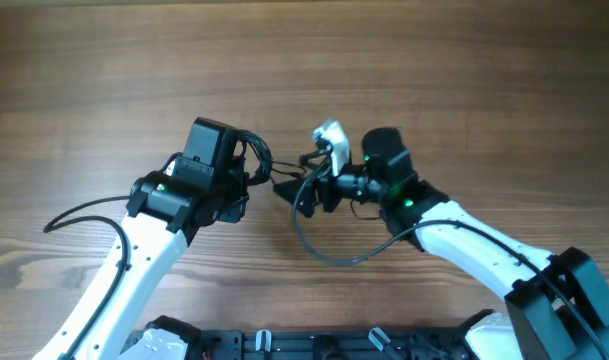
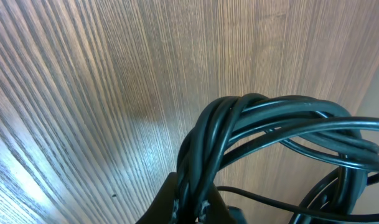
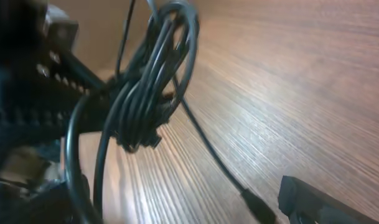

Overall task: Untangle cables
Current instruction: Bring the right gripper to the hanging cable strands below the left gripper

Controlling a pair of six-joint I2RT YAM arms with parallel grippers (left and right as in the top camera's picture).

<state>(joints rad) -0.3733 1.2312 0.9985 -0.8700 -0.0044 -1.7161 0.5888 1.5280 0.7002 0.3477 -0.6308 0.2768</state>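
The cables (image 1: 260,158) sit mid-table (image 1: 104,80), between the left arm (image 1: 144,250) and right arm (image 1: 474,240).

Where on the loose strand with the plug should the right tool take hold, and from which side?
Probably the straight stretch of the strand just above the plug, coming from the right in the right wrist view. There it runs single and free; higher up it vanishes into the coil held in the left tool.

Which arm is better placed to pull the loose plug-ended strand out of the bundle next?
Probably right: the loose strand ends beside the open right gripper, while the left gripper appears clamped on the bundle.
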